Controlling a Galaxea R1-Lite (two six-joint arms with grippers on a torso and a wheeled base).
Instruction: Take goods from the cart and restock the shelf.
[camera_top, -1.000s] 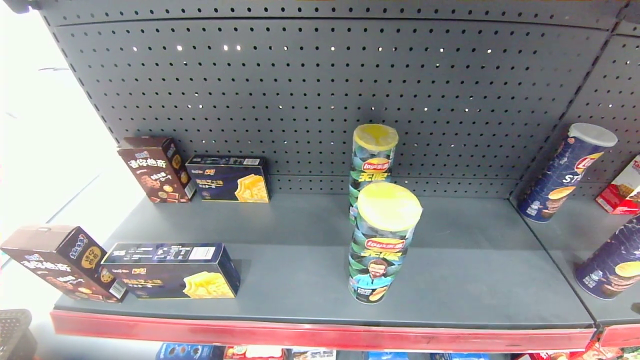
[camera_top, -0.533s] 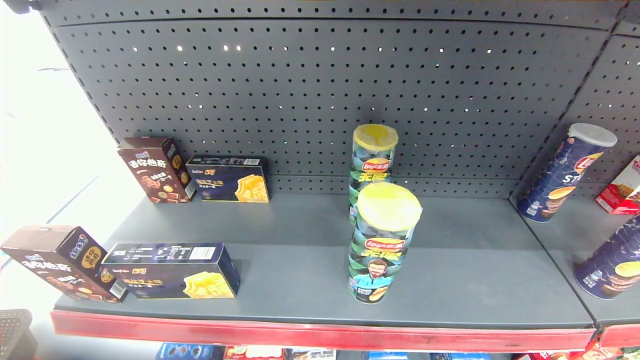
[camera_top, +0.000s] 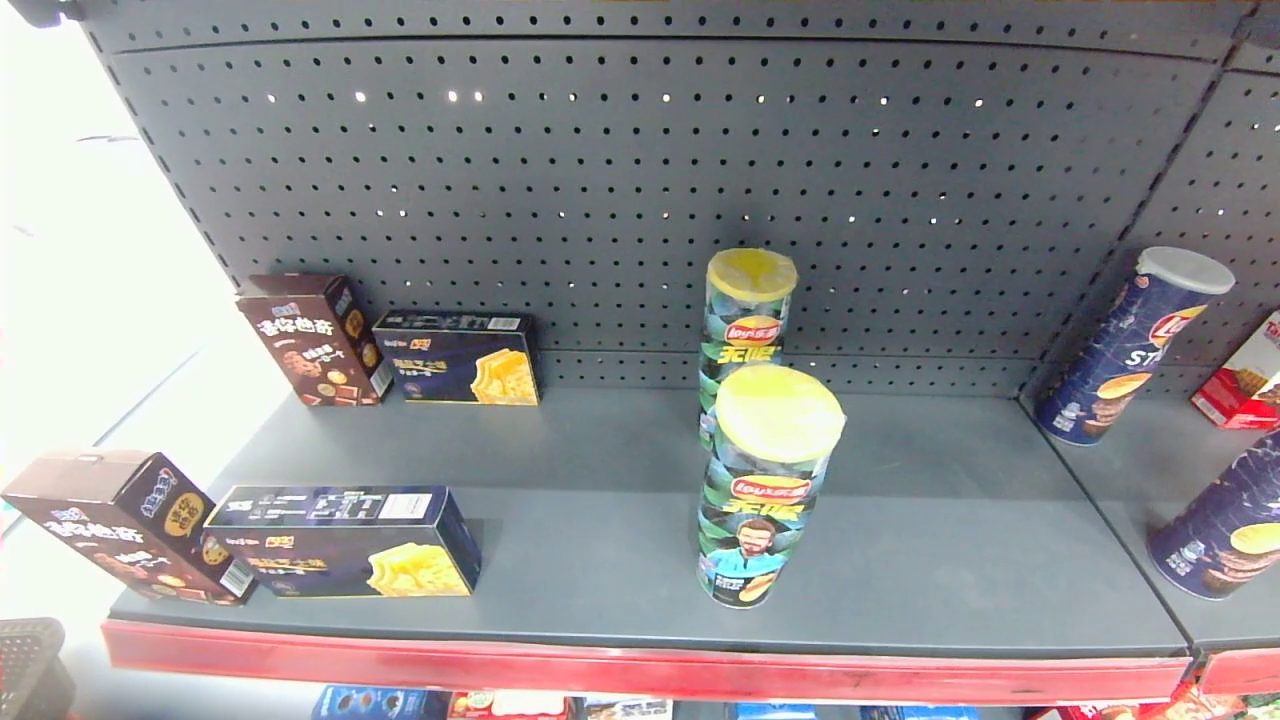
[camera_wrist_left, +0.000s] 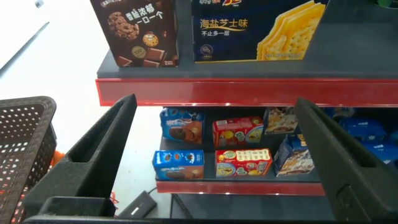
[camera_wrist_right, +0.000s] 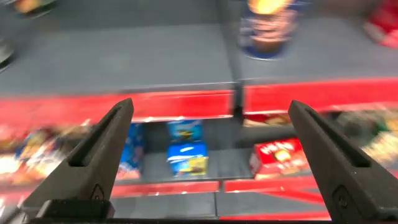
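The dark grey shelf (camera_top: 560, 560) with a red front lip carries goods. Two green chip cans with yellow lids stand in a row at its middle, one at the front (camera_top: 765, 487) and one behind it (camera_top: 746, 305). Two brown cookie boxes (camera_top: 125, 525) (camera_top: 312, 338) and two navy cracker boxes (camera_top: 345, 540) (camera_top: 460, 356) stand at the left. My left gripper (camera_wrist_left: 217, 162) is open below the shelf's left front, facing a cookie box (camera_wrist_left: 138, 31) and a cracker box (camera_wrist_left: 258, 30). My right gripper (camera_wrist_right: 211, 158) is open before the shelf lip (camera_wrist_right: 186, 102), empty.
Dark blue chip cans (camera_top: 1130, 345) (camera_top: 1220, 525) and a red box (camera_top: 1240, 385) stand on the neighbouring shelf at the right. A black mesh basket (camera_wrist_left: 22, 149) sits at the lower left. Lower shelves hold small blue and red boxes (camera_wrist_left: 239, 146). A pegboard wall (camera_top: 640, 190) backs the shelf.
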